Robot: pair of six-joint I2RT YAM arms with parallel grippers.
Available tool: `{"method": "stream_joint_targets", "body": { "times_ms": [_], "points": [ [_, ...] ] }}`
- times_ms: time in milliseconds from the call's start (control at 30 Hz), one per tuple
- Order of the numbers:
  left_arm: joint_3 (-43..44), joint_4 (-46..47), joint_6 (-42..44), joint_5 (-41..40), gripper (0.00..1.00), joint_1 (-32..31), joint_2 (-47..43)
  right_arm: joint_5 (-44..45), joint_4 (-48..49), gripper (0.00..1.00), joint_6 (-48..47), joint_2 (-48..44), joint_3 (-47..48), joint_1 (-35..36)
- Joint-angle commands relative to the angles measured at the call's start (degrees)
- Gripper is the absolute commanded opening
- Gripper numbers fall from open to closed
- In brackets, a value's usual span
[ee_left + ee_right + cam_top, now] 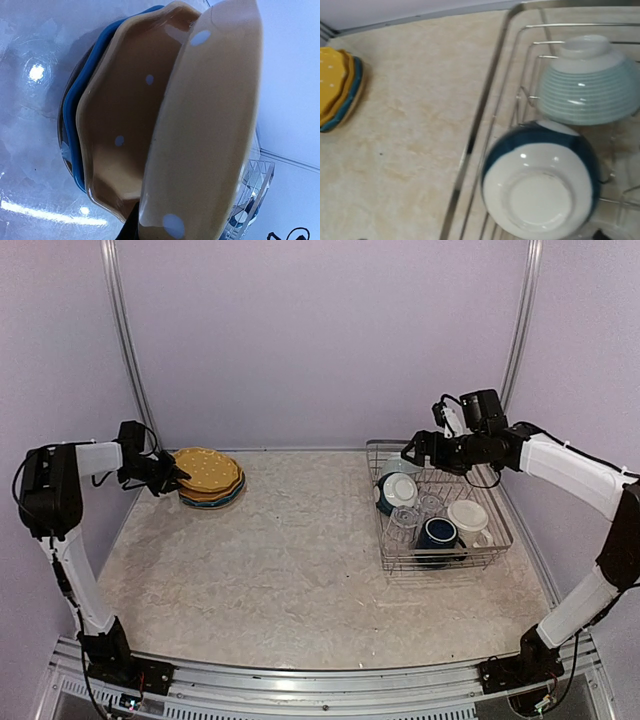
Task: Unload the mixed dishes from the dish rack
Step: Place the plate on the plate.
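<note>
Plates [210,478] stacked left of the dish rack [441,566], left gripper [172,478] clamping the top yellow plate [210,125]. Bowls [397,490], mugs [437,533], glasses [405,518] inside it; right gripper [412,452] above, fingers apart.

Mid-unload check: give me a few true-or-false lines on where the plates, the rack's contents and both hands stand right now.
1. The plates are stacked on the table, left of the dish rack. True.
2. The right hand grips the navy mug. False: it hovers open over the rack's far left corner, and the mug sits in the rack.
3. The left hand is closed on the rim of the top yellow plate. True.
4. The rack is empty. False: the dark teal bowl, pale ribbed bowl, cream mug and clear glasses are in it too.
5. Blue tops the stack. False: the blue plate lies under yellow ones.
</note>
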Motion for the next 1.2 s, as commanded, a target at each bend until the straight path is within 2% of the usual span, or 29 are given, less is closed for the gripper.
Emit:
{"method": "stream_joint_targets", "body": {
  "times_ms": [0, 100, 200, 500, 700, 933, 1167],
  "points": [
    [3.3, 3.8, 1.6, 2.1, 0.0, 0.5, 0.9, 4.9, -5.8, 0.95, -2.7, -2.5, 2.4, -0.4],
    [3.3, 4.2, 1.5, 2.4, 0.04, 0.4, 1.6, 6.5, -7.7, 0.95, -3.5, -2.1, 3.5, -0.4],
    [4.0, 3.2, 2.0, 2.0, 0.13, 0.5, 2.0, 7.8, -9.7, 0.95, -4.1, -1.1, 5.2, -0.4],
    [3.4, -0.3, 3.7, -0.1, 0.51, 0.1, 1.7, 8.0, -13.6, 0.95, -3.9, 2.5, 6.2, -0.4],
    [4.2, -2.6, 5.3, -2.2, 0.7, -1.2, 0.1, 7.6, -17.3, 0.95, -3.4, 5.4, 7.4, 1.1],
    [5.2, -6.6, 8.0, -6.8, 0.83, -2.4, -1.0, 11.0, -19.0, 0.95, -3.2, 4.9, 6.0, 3.5],
    [3.7, -9.8, 10.0, -11.9, 0.94, -2.4, -6.0, 12.4, -18.4, 0.95, -2.6, 2.9, 2.7, 3.7]
  ]
}}
